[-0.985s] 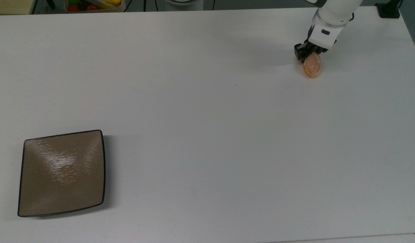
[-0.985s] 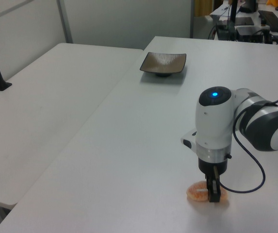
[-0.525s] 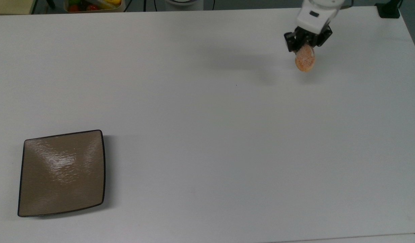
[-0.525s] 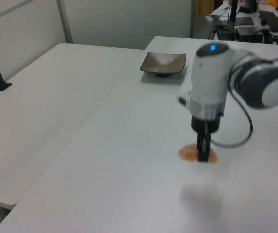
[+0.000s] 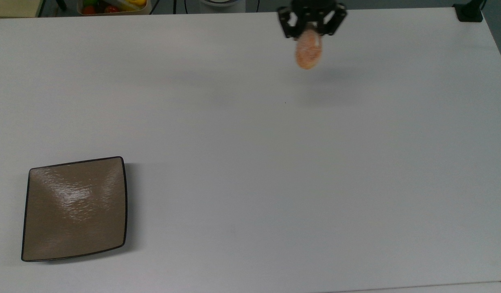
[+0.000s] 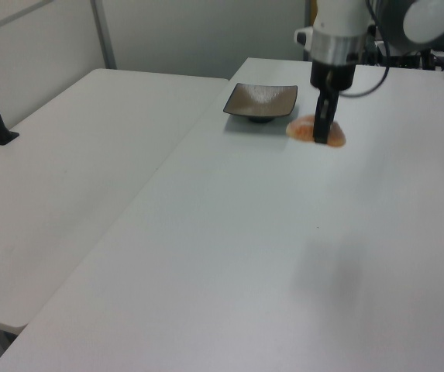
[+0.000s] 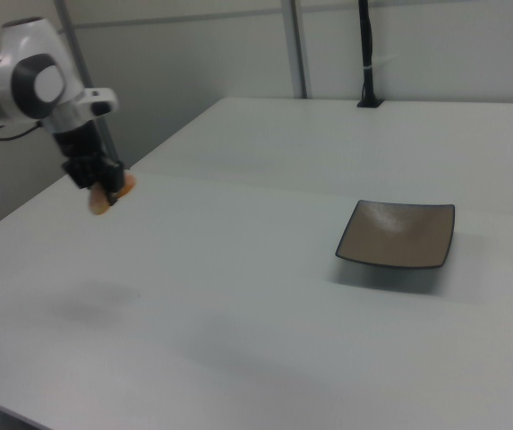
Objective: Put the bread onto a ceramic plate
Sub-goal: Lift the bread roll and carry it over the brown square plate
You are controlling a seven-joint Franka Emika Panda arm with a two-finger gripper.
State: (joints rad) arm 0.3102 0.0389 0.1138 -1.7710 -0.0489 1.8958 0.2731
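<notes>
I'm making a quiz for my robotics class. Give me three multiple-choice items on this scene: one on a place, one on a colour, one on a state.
1. Where is the bread?
A. On the plate
B. In the air, held by the gripper
C. Lying on the table

2. What colour is the plate?
A. Brown with a black rim
B. White
C. Blue

3. What lies on the plate?
A. Bread
B. A fork
C. Nothing

Answers:
1 B: the gripper holds the bread above its shadow on the table.
2 A: the plate is glossy brown, black-edged.
3 C: its surface is bare.
</notes>
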